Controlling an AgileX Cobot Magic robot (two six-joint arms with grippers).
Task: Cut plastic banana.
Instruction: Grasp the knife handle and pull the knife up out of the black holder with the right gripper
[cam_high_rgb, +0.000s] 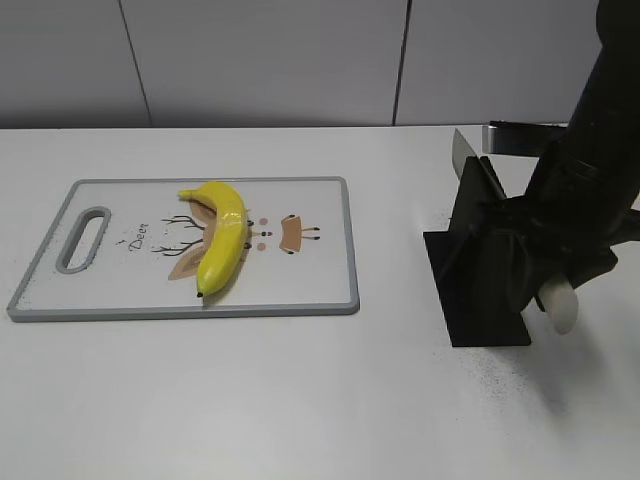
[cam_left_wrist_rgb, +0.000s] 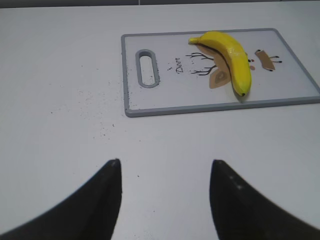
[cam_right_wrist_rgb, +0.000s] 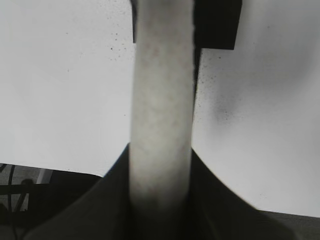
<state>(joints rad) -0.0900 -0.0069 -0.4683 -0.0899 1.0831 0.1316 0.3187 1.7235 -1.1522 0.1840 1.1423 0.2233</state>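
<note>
Lying on the grey-rimmed white plastic cutting board (cam_high_rgb: 300, 215), the glossy yellow plastic banana (cam_high_rgb: 224, 238) curves from its stem near the board's far edge to a dark tip close to the near edge, whole and uncut, partly covering the printed deer drawing. The board's oval handle slot sits left of the banana, and the board rests flat on the white tabletop (cam_high_rgb: 250, 400), which carries a scatter of dark specks near the board's handle end.

On the near side of the board, well apart from it, the left gripper (cam_left_wrist_rgb: 165, 172) hovers over bare tabletop, its black jaws spread wide and holding nothing.

Right of the board stands the black knife holder (cam_high_rgb: 480, 265), with the pale blade of a knife (cam_high_rgb: 464, 152) rising above its top. The right gripper (cam_right_wrist_rgb: 161, 165) is at this holder, its jaws closed around the knife's off-white, cylindrical handle (cam_right_wrist_rgb: 161, 100), whose rounded end (cam_high_rgb: 561, 305) pokes out below the black arm.
</note>
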